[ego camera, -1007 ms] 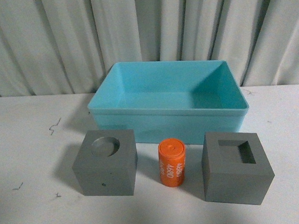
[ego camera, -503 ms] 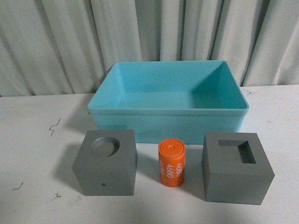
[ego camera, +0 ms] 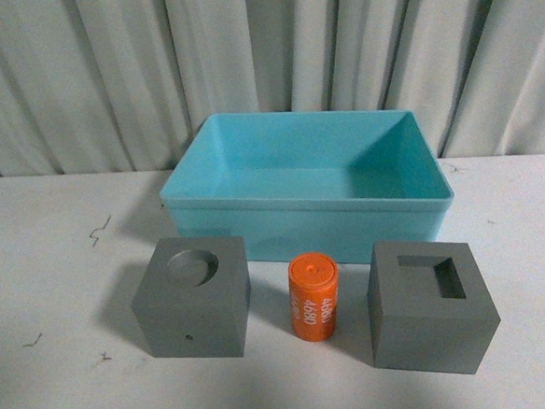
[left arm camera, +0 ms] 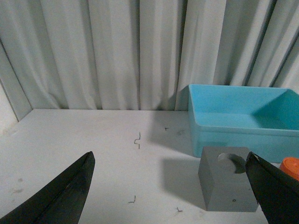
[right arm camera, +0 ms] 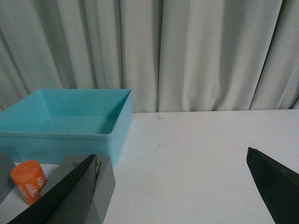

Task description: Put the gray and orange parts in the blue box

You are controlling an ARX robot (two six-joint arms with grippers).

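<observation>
Front view: a light-blue box (ego camera: 303,232), smooth plastic with a rolled rim, stands at the far middle of a white table (ego camera: 53,276) before a pleated grey curtain (ego camera: 104,76); nothing lies in it. In a row in front of it, apart from its wall, stand a matte gray cube with a round recess (ego camera: 193,304), a small orange cylinder (ego camera: 314,297) upright with white digits on its side, and a matte gray cube with a rectangular recess (ego camera: 430,310); only this view shows all three parts whole.

Left wrist view: the left pincer (left arm camera: 170,156) is released, its dark tapered fingers (left arm camera: 70,191) spread wide and holding nothing; the round-recess cube (left arm camera: 226,179) stands ahead of it, one corner hidden behind a finger, and contact cannot be told; only an edge of the cylinder (left arm camera: 290,167) shows; the box (left arm camera: 233,125) lies beyond.

Right wrist view: the right pincer (right arm camera: 171,154) is likewise released and grasps nothing; the rectangular-recess cube (right arm camera: 106,184) sits partly behind one finger (right arm camera: 65,196), only a sliver of its recess seen; the cylinder (right arm camera: 29,181) stands beside it, the box (right arm camera: 65,136) behind both.
</observation>
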